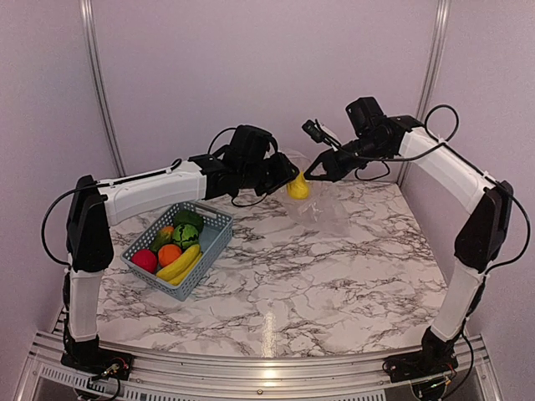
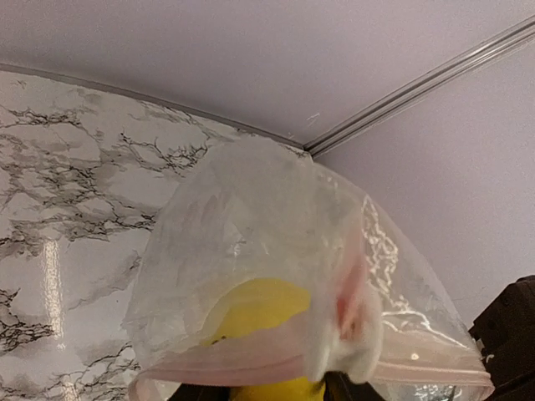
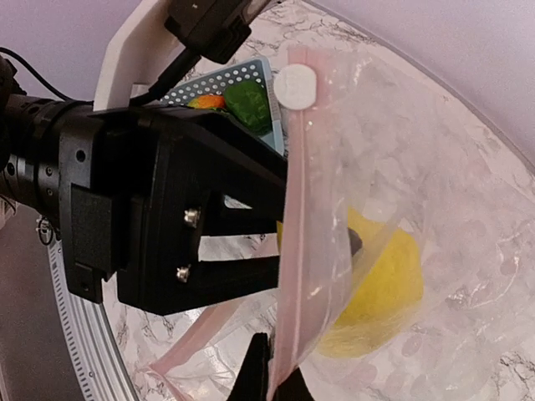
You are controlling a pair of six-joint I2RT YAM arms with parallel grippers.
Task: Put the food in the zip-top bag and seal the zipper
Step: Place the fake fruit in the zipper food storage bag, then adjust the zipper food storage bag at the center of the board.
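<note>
The clear zip-top bag (image 1: 324, 209) hangs at the back of the table, its mouth held up. My right gripper (image 3: 269, 380) is shut on the pinkish zipper (image 3: 305, 209) at the mouth's edge. My left gripper (image 1: 292, 181) reaches into the mouth, opening around the yellow pear (image 2: 259, 313), which sits just inside the bag film (image 2: 251, 217). In the right wrist view the pear (image 3: 380, 284) shows through the plastic, with a dark fingertip (image 3: 355, 242) against it. The other food lies in the basket: red apple (image 1: 144, 260), orange (image 1: 170, 254), banana (image 1: 180, 266), melon (image 1: 185, 236).
The blue-grey slotted basket (image 1: 213, 238) stands at the left of the marble table (image 1: 318, 284), under the left arm. Green pieces (image 1: 189, 219) lie at its far end. Walls and a metal rail (image 2: 418, 88) close in right behind the bag.
</note>
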